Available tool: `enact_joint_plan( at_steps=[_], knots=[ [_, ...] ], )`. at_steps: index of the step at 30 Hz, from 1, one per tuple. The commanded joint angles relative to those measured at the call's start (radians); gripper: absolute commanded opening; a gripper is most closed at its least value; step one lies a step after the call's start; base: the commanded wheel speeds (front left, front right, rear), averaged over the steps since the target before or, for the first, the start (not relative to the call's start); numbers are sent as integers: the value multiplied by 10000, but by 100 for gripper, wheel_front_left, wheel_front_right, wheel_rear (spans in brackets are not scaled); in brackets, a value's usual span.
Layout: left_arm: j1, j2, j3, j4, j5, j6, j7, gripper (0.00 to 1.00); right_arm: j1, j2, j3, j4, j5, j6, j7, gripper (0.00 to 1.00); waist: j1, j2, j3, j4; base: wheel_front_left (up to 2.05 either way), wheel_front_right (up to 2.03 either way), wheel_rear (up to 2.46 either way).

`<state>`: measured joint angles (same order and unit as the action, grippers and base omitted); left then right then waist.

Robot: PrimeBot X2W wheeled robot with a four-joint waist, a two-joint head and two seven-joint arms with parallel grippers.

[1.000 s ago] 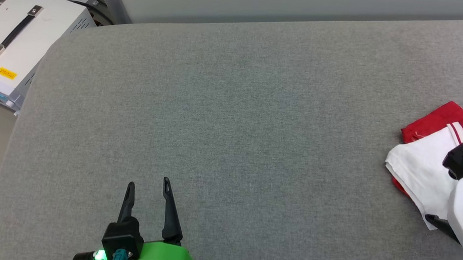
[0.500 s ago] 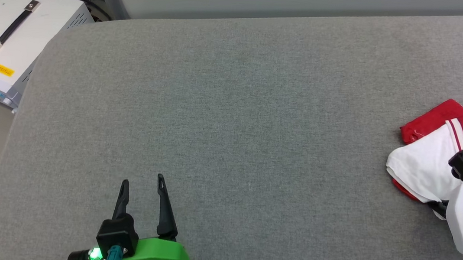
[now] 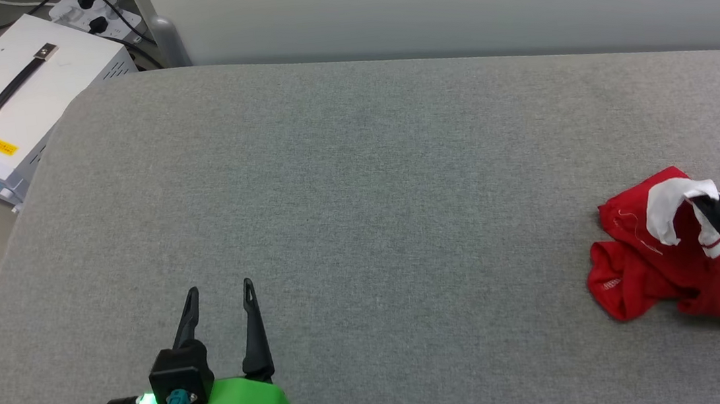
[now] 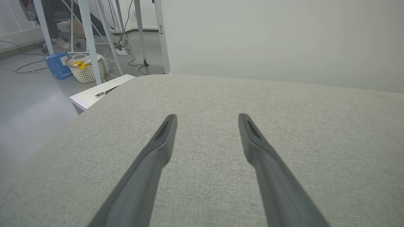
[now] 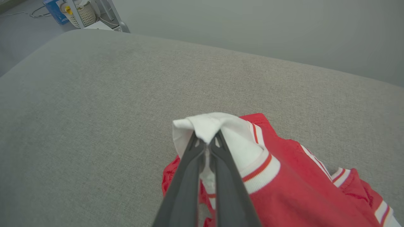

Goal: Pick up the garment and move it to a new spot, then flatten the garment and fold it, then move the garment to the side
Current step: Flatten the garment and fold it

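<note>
Right hand (image 5: 206,140): pinching closed on the white sleeve (image 5: 217,124) of the garment (image 5: 284,189).
Left hand (image 3: 219,291): hovering open over the grey cushion (image 3: 358,182), well apart from it.

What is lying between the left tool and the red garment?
Nothing lies there: in the head view, bare grey cushion runs from the left tool across to the garment.

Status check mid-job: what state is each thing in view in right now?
garment: bunched on the cushion, white sleeve pinched and raised.
right end effector: shut on the garment's white sleeve.
left end effector: open, empty, above bare cushion.
cushion: bare except for the garment near its right edge.
</note>
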<state>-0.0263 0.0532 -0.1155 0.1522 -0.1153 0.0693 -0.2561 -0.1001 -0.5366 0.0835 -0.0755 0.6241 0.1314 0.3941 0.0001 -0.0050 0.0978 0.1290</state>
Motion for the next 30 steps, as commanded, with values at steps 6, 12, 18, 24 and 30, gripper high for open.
enact_joint_plan(
  at_steps=[6,12,18,24,30],
  knots=[
    [13,-30,-15,-42,-10,-22,-57,100,-967,860,-274,-842,-539,-7,-5,0,-1,50,177,259,0,0,0],
    [-142,-30,-98,-42,-130,37,-57,100,-2450,1572,475,-345,-968,-7,-182,0,-1,50,385,583,0,0,0],
    [-246,-30,-187,-36,-232,99,-57,100,-3885,2268,1894,1061,-1046,-7,-706,0,-1,50,623,906,0,0,0],
    [-356,-30,-214,-43,-307,152,-57,100,-4862,3065,3764,2776,-1129,-7,-1275,0,-1,50,886,1090,0,0,0],
    [-502,-30,-335,-5,-386,192,-57,100,-5335,3751,5753,4865,-1179,-7,-1642,0,-1,50,1145,1213,0,0,0]
  ],
)
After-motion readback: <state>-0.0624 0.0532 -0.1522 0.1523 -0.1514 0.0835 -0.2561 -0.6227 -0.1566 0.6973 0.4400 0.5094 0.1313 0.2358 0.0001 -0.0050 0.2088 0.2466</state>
